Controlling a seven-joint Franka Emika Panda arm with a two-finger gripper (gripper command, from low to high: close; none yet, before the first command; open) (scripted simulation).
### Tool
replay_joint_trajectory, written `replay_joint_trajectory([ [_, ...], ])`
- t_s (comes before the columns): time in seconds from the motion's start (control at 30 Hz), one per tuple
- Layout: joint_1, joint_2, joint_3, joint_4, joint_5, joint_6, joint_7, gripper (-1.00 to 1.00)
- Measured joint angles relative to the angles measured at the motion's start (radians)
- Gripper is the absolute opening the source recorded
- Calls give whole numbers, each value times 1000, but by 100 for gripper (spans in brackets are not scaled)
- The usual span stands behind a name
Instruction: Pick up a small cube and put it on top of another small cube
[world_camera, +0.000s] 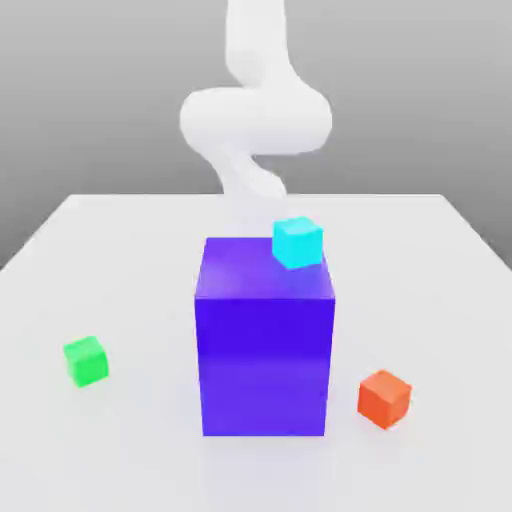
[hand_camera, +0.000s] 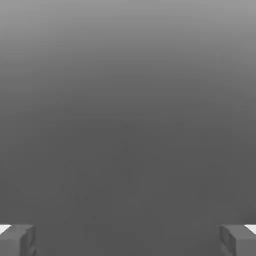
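The green cube (world_camera: 86, 361) rests on the desk (world_camera: 120, 260) toward the exterior view's left, low and well apart from the claw (hand_camera: 128, 240), with bare surface all around it, so it looks easy to approach from above. Next comes the tall blue block (world_camera: 265, 340), standing upright in the middle of the desk directly in front of the arm (world_camera: 255, 115); it hides the lower part of the arm in the exterior view, so how the claw stands relative to it cannot be told there. The cyan cube (world_camera: 297, 242) sits at the block's upper far corner, though whether it rests on the top face or lies behind it I cannot tell. The orange cube (world_camera: 385, 398) lies on the desk toward the exterior view's right, just beside the block's base and turned slightly off square. No small cube sits on another, so the task looks unstarted, and either low cube seems a fair first pick. The arm rises behind the block, folded into a bend over the far side of the desk. In the hand view the two fingertips (hand_camera: 17, 240) stand wide apart with nothing between them: the claw is open and empty.
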Motion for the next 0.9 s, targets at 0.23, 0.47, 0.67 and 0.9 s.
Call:
replay_joint_trajectory([
  [0.23,-95,260,-16,64,-38,40,97,0],
  [0.47,-165,514,-62,126,-55,79,177,0],
  [0.67,-240,731,-106,179,-31,115,220,0],
  [0.9,-314,987,-136,241,39,155,242,0],
])
